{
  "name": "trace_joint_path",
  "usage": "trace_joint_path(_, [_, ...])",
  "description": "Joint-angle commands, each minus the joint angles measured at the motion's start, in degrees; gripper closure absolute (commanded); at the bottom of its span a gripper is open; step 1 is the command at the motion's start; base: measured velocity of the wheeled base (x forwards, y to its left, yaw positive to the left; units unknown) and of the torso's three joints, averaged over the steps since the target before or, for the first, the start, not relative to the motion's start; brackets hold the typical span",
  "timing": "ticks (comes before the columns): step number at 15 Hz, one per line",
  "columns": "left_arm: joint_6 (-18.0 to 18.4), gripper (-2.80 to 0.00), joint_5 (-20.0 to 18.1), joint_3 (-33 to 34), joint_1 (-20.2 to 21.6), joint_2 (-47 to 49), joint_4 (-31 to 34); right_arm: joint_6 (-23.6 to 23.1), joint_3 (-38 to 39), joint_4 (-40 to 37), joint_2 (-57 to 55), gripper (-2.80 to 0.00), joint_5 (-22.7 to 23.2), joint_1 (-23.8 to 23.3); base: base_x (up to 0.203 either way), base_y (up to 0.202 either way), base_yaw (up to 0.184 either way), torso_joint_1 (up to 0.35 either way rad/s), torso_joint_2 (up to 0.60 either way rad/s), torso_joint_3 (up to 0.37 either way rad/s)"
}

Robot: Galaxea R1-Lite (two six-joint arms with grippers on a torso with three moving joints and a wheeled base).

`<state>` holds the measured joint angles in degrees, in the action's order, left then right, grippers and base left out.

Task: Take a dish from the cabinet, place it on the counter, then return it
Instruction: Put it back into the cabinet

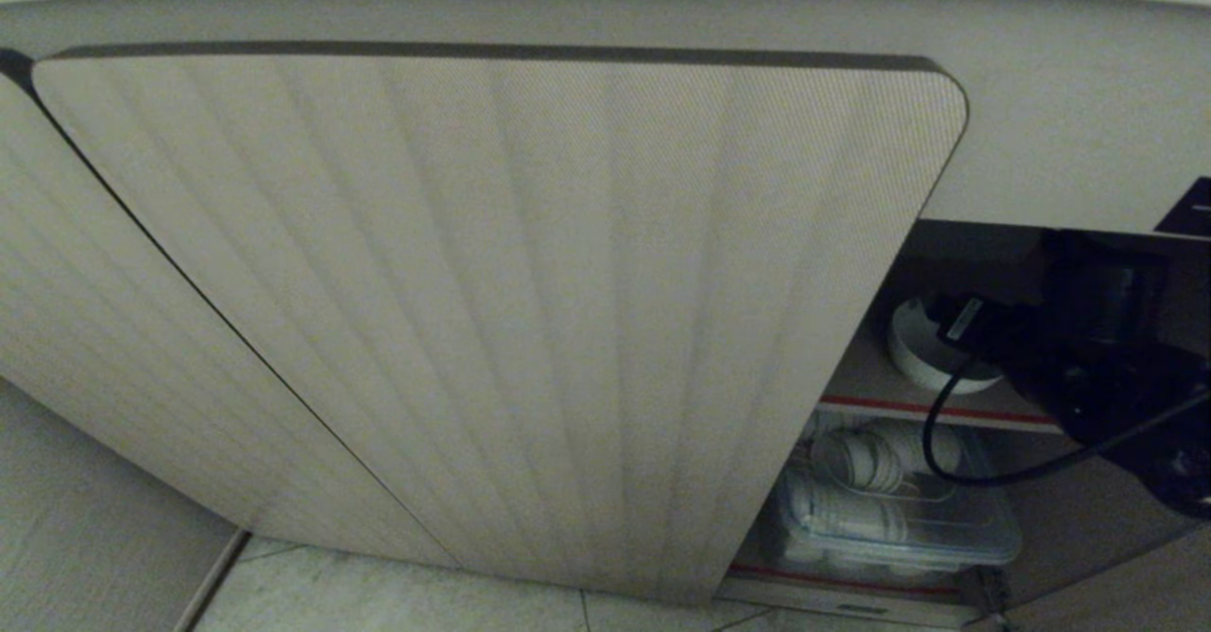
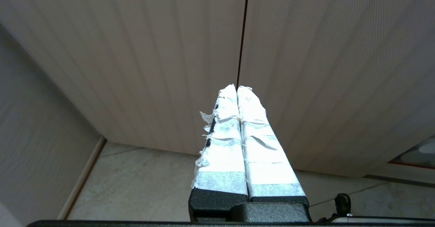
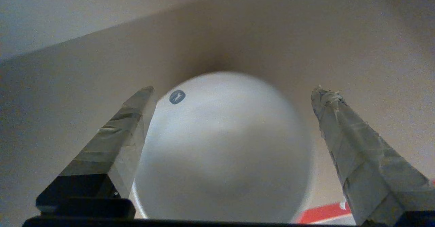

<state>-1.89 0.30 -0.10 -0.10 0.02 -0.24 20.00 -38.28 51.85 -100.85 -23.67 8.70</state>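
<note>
Dish point(image 3: 224, 145) on cabinet point(image 1: 492, 310) shelf; right tool point(image 3: 231, 94) fingers spread wide, straddling it.

The right arm reaches in from the right side of the head view, a dark bulk with a black cable looping beneath its wrist. Its right gripper point(image 3: 231, 94) has its jaws spread wide, the two tape-wrapped fingers point(image 3: 353, 145) standing well apart, one on each side and neither pressed against anything that can be made out. The left gripper point(image 2: 237, 88) is out of the head view and shows only in its own wrist view, where its white-taped fingers point(image 2: 224, 142) lie pressed together along their whole length, tips touching, holding nothing.
</note>
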Motion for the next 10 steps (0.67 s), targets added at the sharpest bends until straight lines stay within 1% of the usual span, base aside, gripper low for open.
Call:
trace_joint_path(1, [0.0,0.0,0.1,0.0,0.0,0.0,0.0,-9.0,7.6,14.1,1.1,-2.8,0.1,0.2,0.0,0.0,0.0,0.0,0.0,0.0])
trace_joint_path(2, [0.0,0.0,0.1,0.0,0.0,0.0,0.0,-13.1,10.9,21.0,1.5,-2.8,0.3,0.5,0.0,0.0,0.0,0.0,0.0,0.0])
trace_joint_path(3, [0.0,0.0,0.1,0.0,0.0,0.0,0.0,-16.9,12.5,27.0,1.8,-2.8,0.4,0.7,0.0,0.0,0.0,0.0,0.0,0.0])
trace_joint_path(4, [0.0,0.0,0.1,0.0,0.0,0.0,0.0,-19.7,13.6,30.1,2.1,-2.8,0.5,0.8,0.0,0.0,0.0,0.0,0.0,0.0])
trace_joint_path(5, [0.0,0.0,0.1,0.0,0.0,0.0,0.0,-21.8,14.7,31.6,2.5,-2.8,0.6,1.0,0.0,0.0,0.0,0.0,0.0,0.0])
trace_joint_path(8, [0.0,0.0,0.0,0.0,0.0,0.0,0.0,-24.3,18.4,36.4,4.2,-2.8,1.1,3.1,0.0,0.0,0.0,0.0,0.0,0.0])
trace_joint_path(10, [0.0,0.0,0.1,0.0,0.0,0.0,0.0,-25.7,22.1,37.9,6.6,-2.8,1.1,4.5,0.0,0.0,0.0,0.0,0.0,0.0])
